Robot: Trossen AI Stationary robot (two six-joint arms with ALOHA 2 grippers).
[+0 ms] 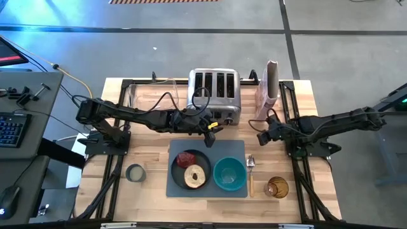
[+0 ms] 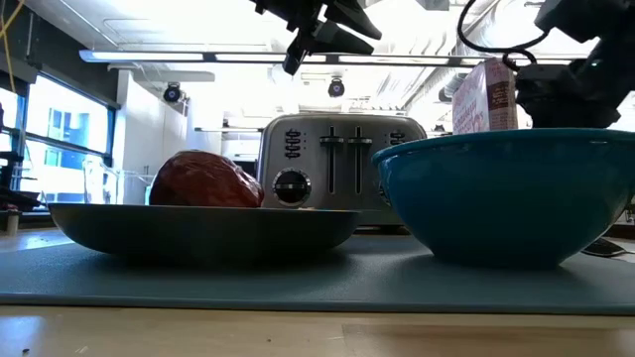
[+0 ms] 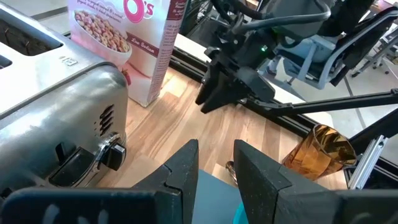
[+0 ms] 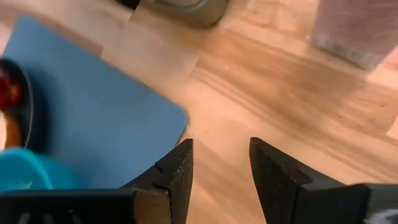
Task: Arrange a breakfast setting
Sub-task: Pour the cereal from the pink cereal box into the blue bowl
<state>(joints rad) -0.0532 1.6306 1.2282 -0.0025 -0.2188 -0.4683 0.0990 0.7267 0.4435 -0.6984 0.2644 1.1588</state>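
A grey mat lies at the table's near middle. On it stand a dark grey plate with a dark-red lump and a tan ring, and a teal bowl. A wooden-handled spoon lies just right of the mat. Loose cereal is out of view. My left gripper hovers open and empty above the mat's far edge, in front of the toaster; its fingers show in the left wrist view. My right gripper hovers open and empty right of the mat's far corner.
A chrome toaster and a pink-and-white cereal bag stand at the far middle. An amber glass stands at the near right, and a small grey cup left of the mat. Bare wood lies between the mat and the bag.
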